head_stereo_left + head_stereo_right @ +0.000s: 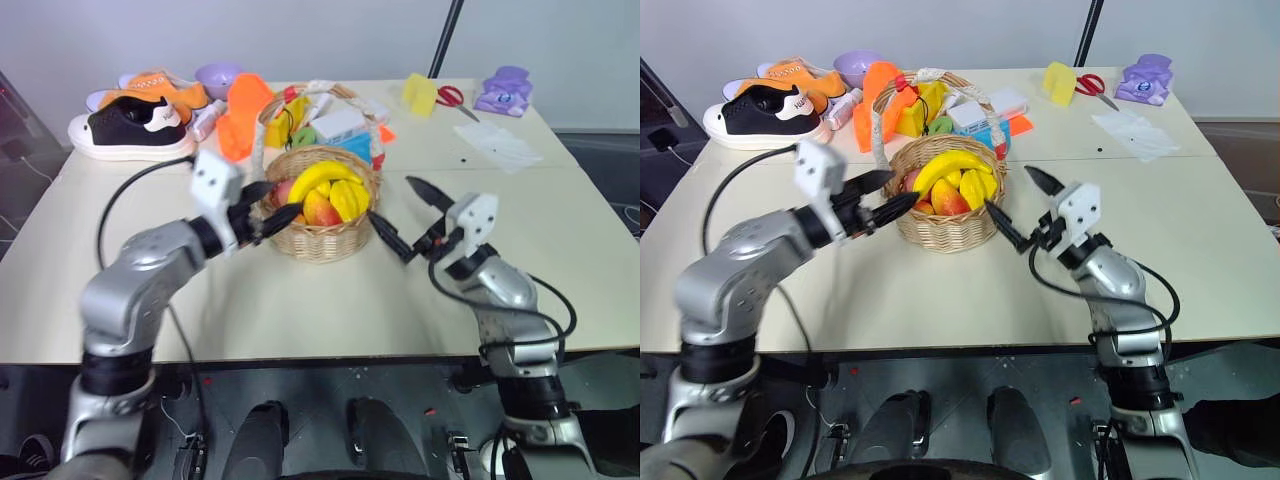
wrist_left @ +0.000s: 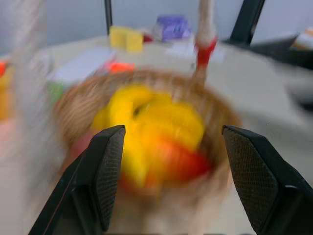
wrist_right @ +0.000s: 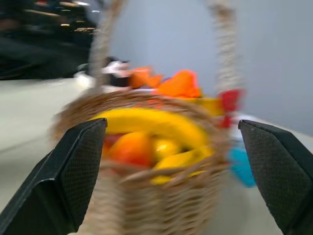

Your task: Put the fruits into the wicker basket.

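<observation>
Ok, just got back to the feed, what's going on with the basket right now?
The wicker basket sits mid-table with the banana, the mango and other yellow fruits already inside. The left hand is at the basket's left rim, jaws open and empty. The right hand waits wide open just off its right side, also holding nothing. No fruit lies loose on the table near the basket. Shoes, a lilac bowl and other clutter sit along the far edge.
</observation>
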